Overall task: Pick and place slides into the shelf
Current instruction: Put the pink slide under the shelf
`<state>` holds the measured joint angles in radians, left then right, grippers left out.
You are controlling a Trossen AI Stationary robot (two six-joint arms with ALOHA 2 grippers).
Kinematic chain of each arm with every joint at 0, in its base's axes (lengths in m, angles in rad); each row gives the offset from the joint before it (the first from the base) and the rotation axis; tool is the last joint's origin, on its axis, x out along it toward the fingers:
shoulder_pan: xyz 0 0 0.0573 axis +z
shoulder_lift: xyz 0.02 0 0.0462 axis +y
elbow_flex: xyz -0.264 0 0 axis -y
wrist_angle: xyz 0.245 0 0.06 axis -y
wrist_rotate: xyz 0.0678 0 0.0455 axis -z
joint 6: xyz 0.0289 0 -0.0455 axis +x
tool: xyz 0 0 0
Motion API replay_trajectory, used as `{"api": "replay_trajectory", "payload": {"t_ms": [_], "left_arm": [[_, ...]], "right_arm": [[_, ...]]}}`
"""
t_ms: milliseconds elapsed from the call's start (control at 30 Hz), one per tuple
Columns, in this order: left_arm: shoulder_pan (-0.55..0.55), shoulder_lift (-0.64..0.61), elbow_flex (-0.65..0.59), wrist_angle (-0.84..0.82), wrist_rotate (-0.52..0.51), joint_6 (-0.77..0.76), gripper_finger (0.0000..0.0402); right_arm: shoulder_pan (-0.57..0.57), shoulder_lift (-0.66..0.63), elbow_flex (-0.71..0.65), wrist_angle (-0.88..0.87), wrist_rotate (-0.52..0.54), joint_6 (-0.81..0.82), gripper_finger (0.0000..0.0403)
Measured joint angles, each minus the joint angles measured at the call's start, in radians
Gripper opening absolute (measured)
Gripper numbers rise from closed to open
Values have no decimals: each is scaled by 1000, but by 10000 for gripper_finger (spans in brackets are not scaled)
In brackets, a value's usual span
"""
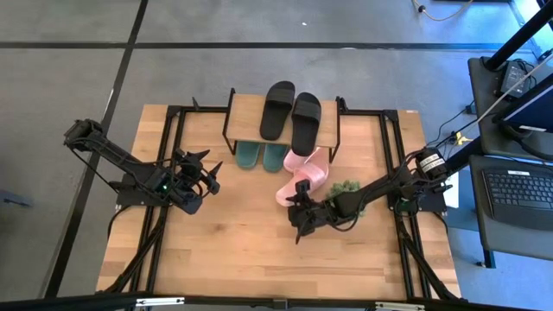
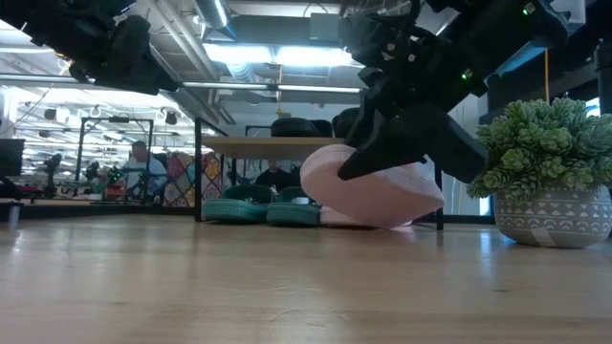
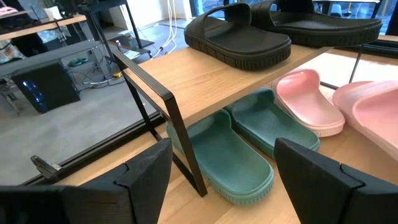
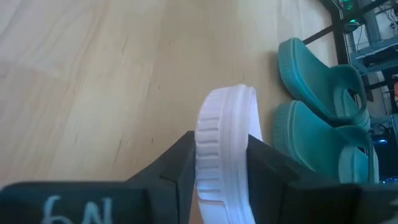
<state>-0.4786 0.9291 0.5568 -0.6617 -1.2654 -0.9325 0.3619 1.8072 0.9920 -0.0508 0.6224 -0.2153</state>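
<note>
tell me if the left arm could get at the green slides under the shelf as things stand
Probably yes. The left gripper is open and faces the green slides, which lie under the shelf with only bare table before them. The shelf's black leg beside them leaves little room.

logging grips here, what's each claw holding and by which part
Right claw grips a pink slide by its sole edge, near the shelf. Left claw is open, holding nothing.

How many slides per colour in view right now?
black slides: 2
green slides: 2
pink slides: 2
Total: 6
</note>
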Motion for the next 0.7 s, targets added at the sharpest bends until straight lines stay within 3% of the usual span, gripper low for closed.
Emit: {"api": "replay_trajectory", "payload": {"t_ms": [433, 700], "left_arm": [[0, 0, 0, 0, 0, -1, 273], [0, 0, 0, 0, 44, 0, 273]], "right_arm": [[9, 0, 0, 0, -1, 27, 199], [28, 0, 0, 1, 2, 28, 208]]}}
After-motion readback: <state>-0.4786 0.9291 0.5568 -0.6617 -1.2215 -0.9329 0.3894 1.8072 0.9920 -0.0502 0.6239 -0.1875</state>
